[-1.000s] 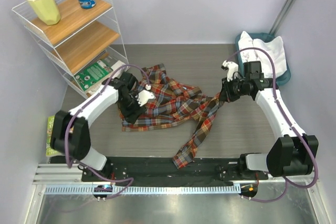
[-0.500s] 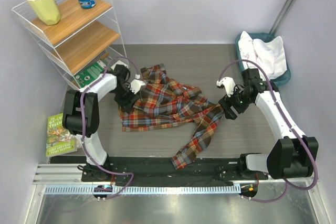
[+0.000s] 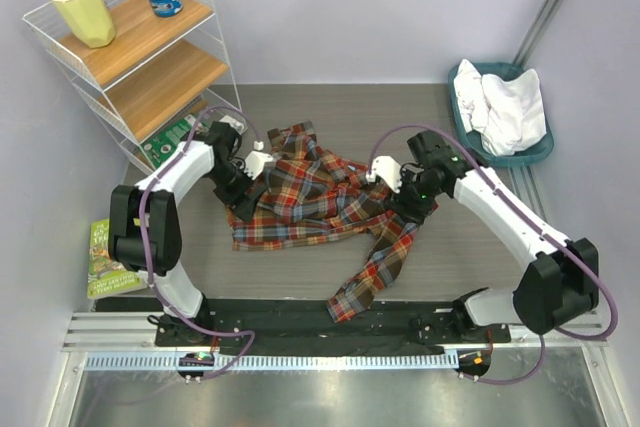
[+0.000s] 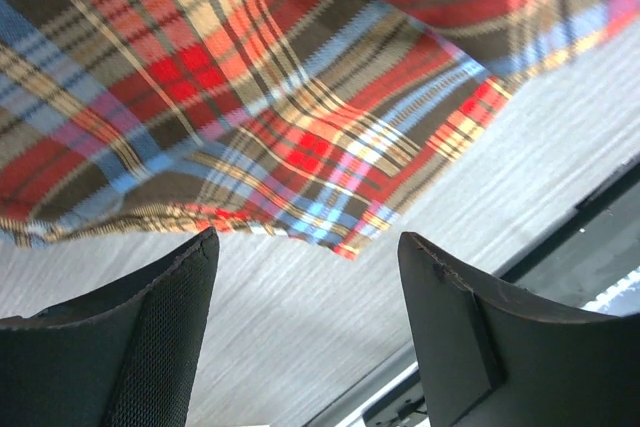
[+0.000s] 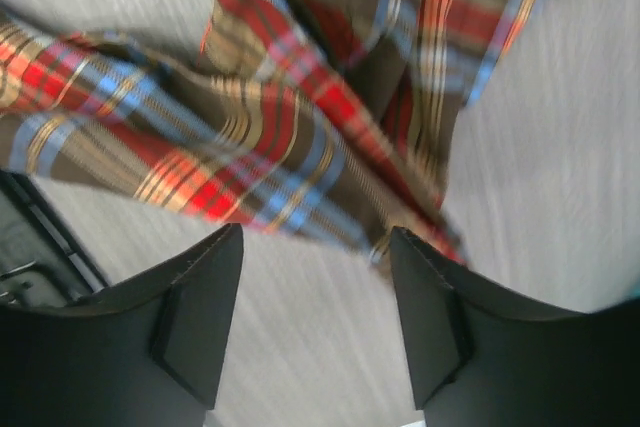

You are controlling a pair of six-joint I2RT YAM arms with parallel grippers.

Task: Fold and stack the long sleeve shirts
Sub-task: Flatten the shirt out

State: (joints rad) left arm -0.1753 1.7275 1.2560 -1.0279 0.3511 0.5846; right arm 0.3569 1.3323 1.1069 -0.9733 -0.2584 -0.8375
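The plaid flannel shirt (image 3: 320, 197) lies rumpled on the table (image 3: 330, 107), one sleeve trailing toward the near edge. The white shirt (image 3: 505, 107) sits bunched in the teal basket (image 3: 535, 154). The left end effector (image 3: 243, 209) is over the shirt's left hem and the right end effector (image 3: 403, 209) over its sleeve, both with fingers apart and nothing between them.

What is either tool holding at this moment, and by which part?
Nothing is held. The left tool and the right tool both stand open at the plaid shirt, with no cloth pinched in either.
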